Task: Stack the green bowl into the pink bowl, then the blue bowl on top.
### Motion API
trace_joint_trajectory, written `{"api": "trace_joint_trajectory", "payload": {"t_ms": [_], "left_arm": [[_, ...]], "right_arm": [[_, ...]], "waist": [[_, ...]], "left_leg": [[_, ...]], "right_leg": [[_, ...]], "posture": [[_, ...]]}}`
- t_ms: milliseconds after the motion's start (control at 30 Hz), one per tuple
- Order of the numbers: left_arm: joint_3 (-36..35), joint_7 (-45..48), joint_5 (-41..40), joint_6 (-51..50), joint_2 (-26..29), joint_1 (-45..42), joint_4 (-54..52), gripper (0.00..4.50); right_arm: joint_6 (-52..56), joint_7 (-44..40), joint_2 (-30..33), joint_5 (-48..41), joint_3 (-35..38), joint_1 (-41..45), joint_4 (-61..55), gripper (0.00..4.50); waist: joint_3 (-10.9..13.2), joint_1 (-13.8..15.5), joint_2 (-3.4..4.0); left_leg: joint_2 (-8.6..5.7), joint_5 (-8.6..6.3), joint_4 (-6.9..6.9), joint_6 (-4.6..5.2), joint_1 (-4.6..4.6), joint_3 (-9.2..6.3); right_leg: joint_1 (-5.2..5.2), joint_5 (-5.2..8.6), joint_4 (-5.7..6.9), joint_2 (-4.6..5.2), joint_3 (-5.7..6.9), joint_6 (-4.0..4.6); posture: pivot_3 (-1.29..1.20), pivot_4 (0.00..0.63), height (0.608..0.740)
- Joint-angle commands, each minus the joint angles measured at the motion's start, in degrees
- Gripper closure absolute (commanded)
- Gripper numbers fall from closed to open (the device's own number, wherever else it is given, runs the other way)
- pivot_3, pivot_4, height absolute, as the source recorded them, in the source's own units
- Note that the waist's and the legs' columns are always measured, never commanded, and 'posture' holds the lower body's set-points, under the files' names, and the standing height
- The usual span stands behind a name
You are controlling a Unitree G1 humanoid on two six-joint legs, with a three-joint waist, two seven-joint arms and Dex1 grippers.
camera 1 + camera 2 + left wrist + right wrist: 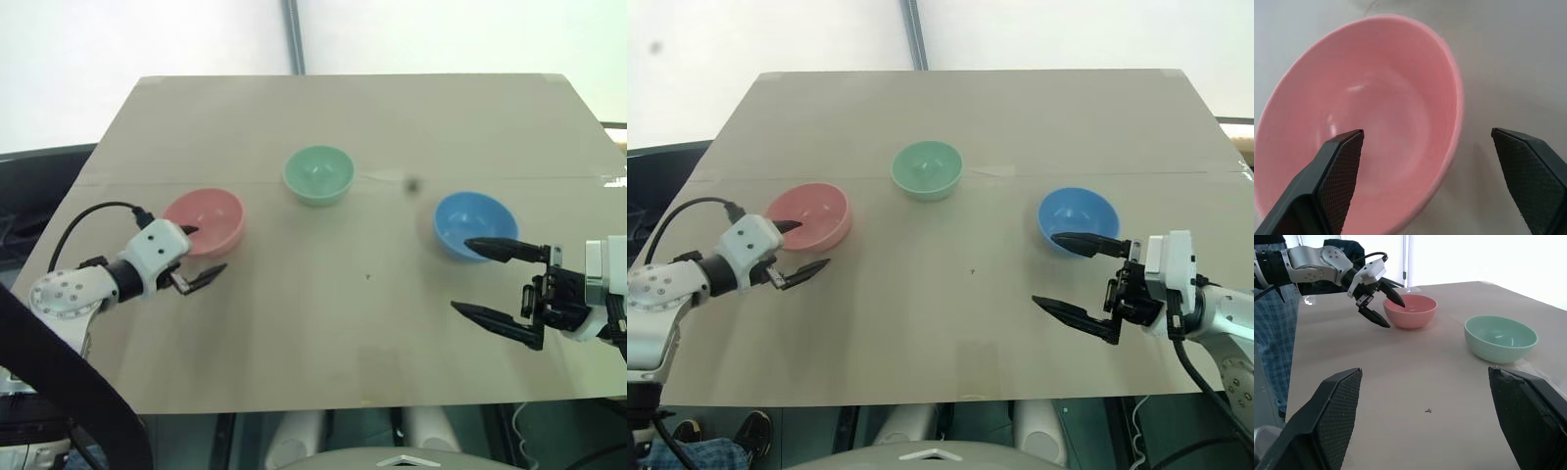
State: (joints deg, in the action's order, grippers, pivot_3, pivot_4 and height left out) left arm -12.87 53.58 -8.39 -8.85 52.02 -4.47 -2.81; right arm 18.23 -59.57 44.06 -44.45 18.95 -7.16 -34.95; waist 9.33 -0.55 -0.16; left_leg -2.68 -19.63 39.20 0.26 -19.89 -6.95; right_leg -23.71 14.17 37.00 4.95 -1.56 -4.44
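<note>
Here my left fingers (199, 257) straddle the pink bowl (208, 219) rim, spread, hiding its near edge; my right fingers (487, 279), released, partly cover the blue bowl (472, 221).

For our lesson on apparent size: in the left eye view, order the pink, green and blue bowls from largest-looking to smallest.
1. pink bowl and blue bowl: look alike, unranked.
2. green bowl: slightly smaller-looking, likely only because it sits farther away.

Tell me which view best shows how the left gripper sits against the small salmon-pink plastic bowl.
The left wrist view: the open left gripper straddles the small salmon-pink plastic bowl's rim, one finger inside, one outside. Both eye views show this smaller from above; the right wrist view, sideways.
</note>
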Motion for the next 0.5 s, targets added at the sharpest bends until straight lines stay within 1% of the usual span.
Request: {"api": "trace_joint_trajectory", "payload": {"t_ms": [33,133,167,233,267,500], "left_arm": [[0.0,2.1,-1.4,-0.2,1.9,-2.5,-0.2,1.33],[0.9,3.3,-1.2,-0.2,2.3,-3.8,-0.4,2.8],[1.4,3.8,-1.0,0.3,2.5,-4.2,-0.4,3.15],[2.1,4.9,-0.9,1.0,3.0,-4.9,-0.3,4.16],[2.6,5.6,-0.9,1.2,3.4,-5.6,-0.1,4.44],[4.8,10.8,-1.6,1.3,5.7,-8.0,0.8,4.44]], "right_arm": [[-0.4,0.4,0.4,-0.7,1.8,-0.4,-1.8,0.0],[-0.5,1.1,0.1,-0.7,2.0,-0.9,-2.2,0.0],[-0.6,1.4,0.0,-0.6,2.0,-1.0,-2.3,0.0],[-0.8,1.7,-0.1,-0.5,1.9,-1.1,-2.4,0.0],[-0.9,1.9,-0.1,-0.4,1.9,-1.1,-2.3,0.0],[-1.5,2.4,-0.2,0.0,2.0,-1.3,-2.1,0.0]], "waist": [[0.0,0.0,0.0],[0.0,-0.1,0.0],[0.0,-0.1,0.0],[0.0,-0.2,0.0],[0.0,-0.1,-0.01],[0.0,-0.1,-0.01]], "left_leg": [[0.0,0.0,0.0,0.0,-0.01,-0.01],[0.0,0.0,0.0,0.0,-0.01,0.0],[0.0,0.0,0.0,0.0,0.0,0.0],[-0.01,0.0,0.0,0.0,0.0,0.01],[-0.01,0.0,0.0,0.0,0.0,0.01],[-0.05,0.0,0.01,0.0,-0.02,-0.01]], "right_leg": [[0.0,0.0,0.0,0.0,0.01,0.0],[0.0,0.0,0.0,0.0,0.01,0.0],[0.0,0.0,0.0,-0.01,0.01,0.0],[0.0,0.0,0.0,-0.01,0.0,0.0],[0.0,0.0,0.01,-0.01,0.0,0.0],[0.0,0.0,0.01,-0.03,0.02,0.0]], "posture": [[0.0,0.15,0.74],[0.0,0.15,0.74],[0.0,0.15,0.74],[0.0,0.15,0.74],[0.0,0.15,0.74],[0.0,0.15,0.74]]}}
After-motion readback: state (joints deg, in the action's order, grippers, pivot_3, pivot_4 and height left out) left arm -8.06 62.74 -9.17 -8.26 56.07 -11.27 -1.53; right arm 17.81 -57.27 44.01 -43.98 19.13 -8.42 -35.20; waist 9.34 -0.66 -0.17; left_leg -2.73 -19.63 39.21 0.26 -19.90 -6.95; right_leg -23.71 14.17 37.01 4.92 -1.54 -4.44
